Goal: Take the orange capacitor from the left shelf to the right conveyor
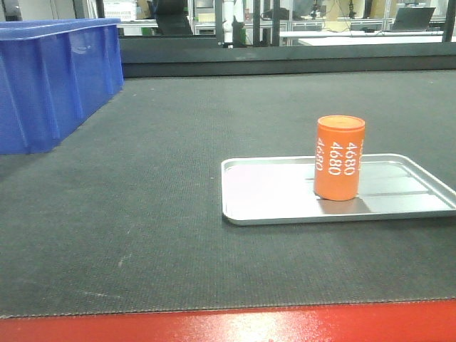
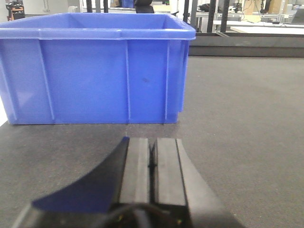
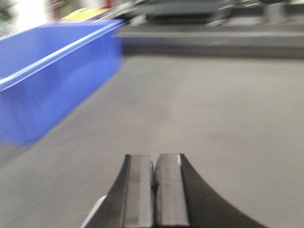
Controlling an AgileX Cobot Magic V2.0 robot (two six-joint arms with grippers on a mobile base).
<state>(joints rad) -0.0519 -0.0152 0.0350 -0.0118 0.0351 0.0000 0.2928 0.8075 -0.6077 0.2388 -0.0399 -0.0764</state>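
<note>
The orange capacitor [image 1: 340,158] stands upright on a small shallow silver tray [image 1: 271,203], toward the tray's right half, with white "4680" numerals running vertically down its side and a flat lidded top. The tray lies flat on the right conveyor [image 1: 157,178], a broad belt of dark textured fabric whose red front edge [image 1: 235,324] runs along the bottom of the front-facing view. A blue plastic crate [image 1: 53,78] sits on the belt at the far left, well apart from the tray. Neither arm shows in that view.

In the left wrist view, the left gripper [image 2: 152,164] hangs low over the belt with its two dark pads pressed together, nothing between them. The blue crate fills the upper left directly ahead of it.

The right wrist view is blurred. The right gripper [image 3: 154,187] also has its pads closed against each other, holding nothing, above bare belt. The crate appears as a blue smear at the left. The capacitor does not appear in either wrist view; of the tray, only a bit of pale rim shows at the bottom of the right one.
</note>
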